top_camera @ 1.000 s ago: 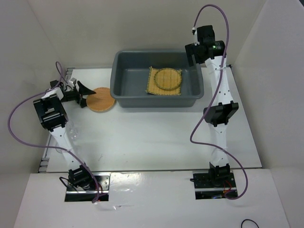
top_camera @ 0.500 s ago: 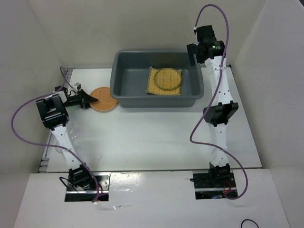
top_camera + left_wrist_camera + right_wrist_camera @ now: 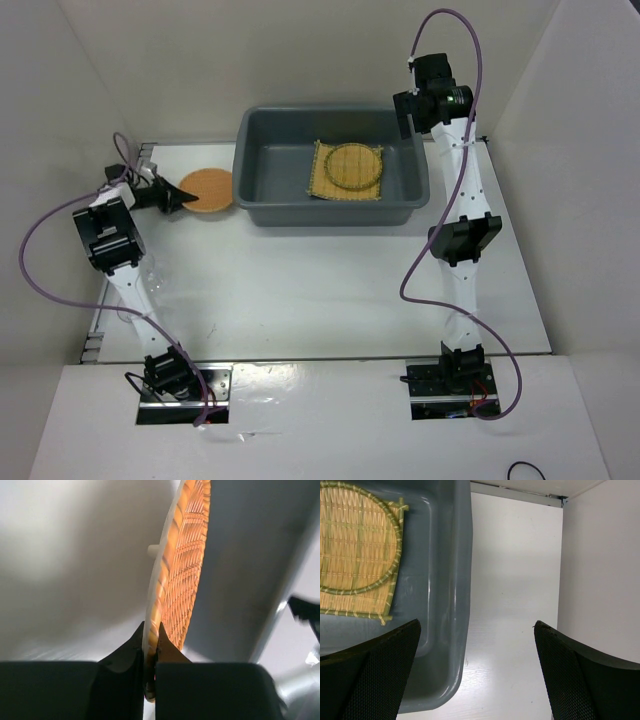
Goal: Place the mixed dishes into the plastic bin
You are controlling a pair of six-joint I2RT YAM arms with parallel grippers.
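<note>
Where the left gripper [image 3: 176, 196] presses its fingers together, it pinches the rim of the orange-brown tray [image 3: 207, 189], just beside the left end of the plastic bin [image 3: 240, 180]. Whether that tray is clear of the surface cannot be told. The right gripper [image 3: 476, 627] is spread wide above the bin's right end, gripping nothing. Inside the bin lies the square mat [image 3: 324, 187] with the yellow tray [image 3: 353, 163] on top of it. Everything sits on a white table [image 3: 320, 290], closed in by plain white walls [image 3: 330, 50] at the back and both sides. In all there are two arms, one bin, one mat, two round trays and some clear dishes at the table's left edge.
</note>
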